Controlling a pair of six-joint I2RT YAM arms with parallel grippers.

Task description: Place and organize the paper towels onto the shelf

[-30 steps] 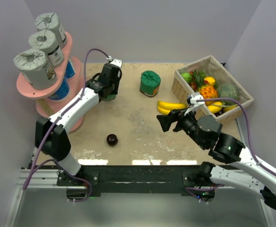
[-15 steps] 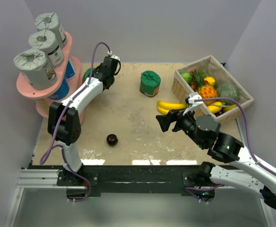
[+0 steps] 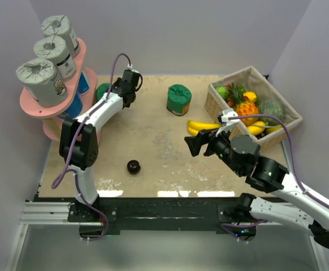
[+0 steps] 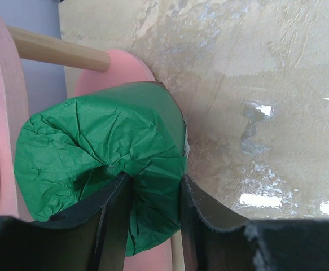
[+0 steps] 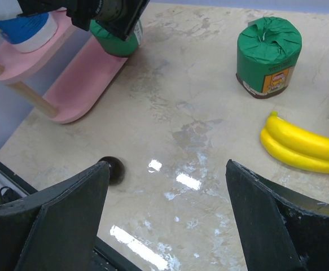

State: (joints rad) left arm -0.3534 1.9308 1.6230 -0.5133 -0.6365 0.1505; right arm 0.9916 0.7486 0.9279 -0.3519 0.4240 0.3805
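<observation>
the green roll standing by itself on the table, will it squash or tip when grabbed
Probably soft: the standing green roll has crumpled wrapping, and the held green roll puckers in the left gripper. Stubby and flat-based, so unlikely to tip, though pushed over it would likely roll.

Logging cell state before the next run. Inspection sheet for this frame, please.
Surface: table beige, glare patches, no spills seen.
Job's things: shelf far left; three grey rolls on the top board; blue-white rolls below, partly hidden; held green roll at the lower board's end, seated or not unclear; loose green roll on the table.
Clutter: ball, bananas, basket of fruit.
Grippers: left gripper shut on a roll; right gripper open, empty.
Cables: purple cables loop off both arms; the right one arcs over the basket; no snag seen.
Surroundings: grey walls; nothing else seen.
</observation>
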